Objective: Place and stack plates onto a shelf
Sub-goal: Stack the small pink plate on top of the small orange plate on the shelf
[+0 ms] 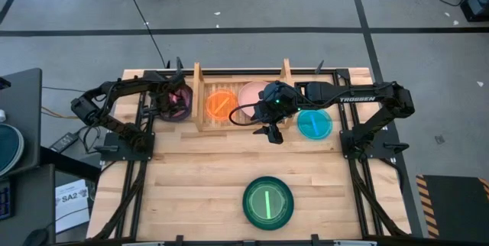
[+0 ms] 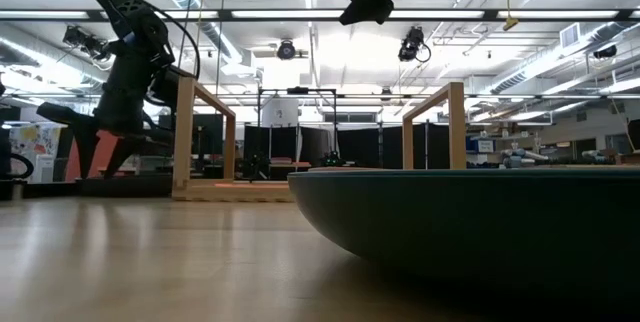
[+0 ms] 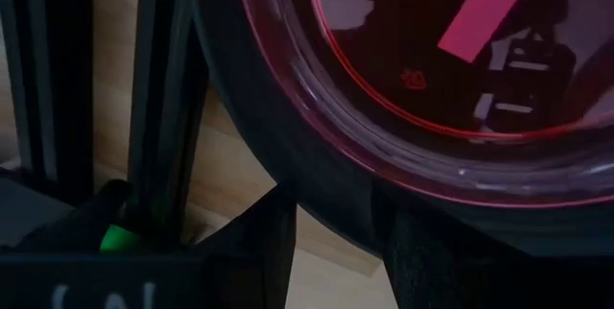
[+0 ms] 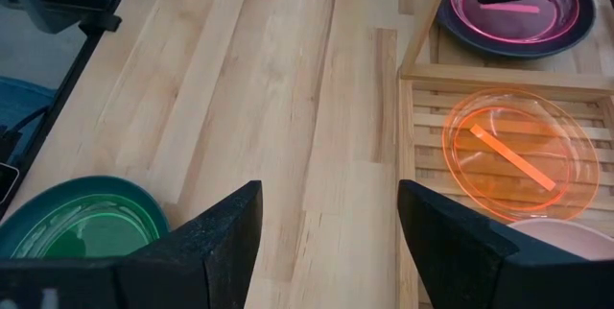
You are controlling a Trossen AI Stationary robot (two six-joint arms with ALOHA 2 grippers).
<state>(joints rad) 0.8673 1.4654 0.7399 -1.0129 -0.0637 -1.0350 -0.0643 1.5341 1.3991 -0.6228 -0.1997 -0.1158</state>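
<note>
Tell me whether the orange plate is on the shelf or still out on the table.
On the shelf. The orange plate lies flat on the shelf's wooden slats, between its side boards, beside a pink plate.

Pink plate point(image 1: 252, 91) on the shelf point(image 1: 200, 97): right half hidden under the right arm point(image 1: 359, 97). Maroon plate point(image 1: 177, 102) partly covered by the left gripper point(image 1: 170, 101); grip contact unclear from above. Low view: green plate point(image 2: 470, 217) cut off at right edge.

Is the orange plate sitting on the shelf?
Yes, the orange plate lies flat on the shelf slats, between the side boards.
</note>
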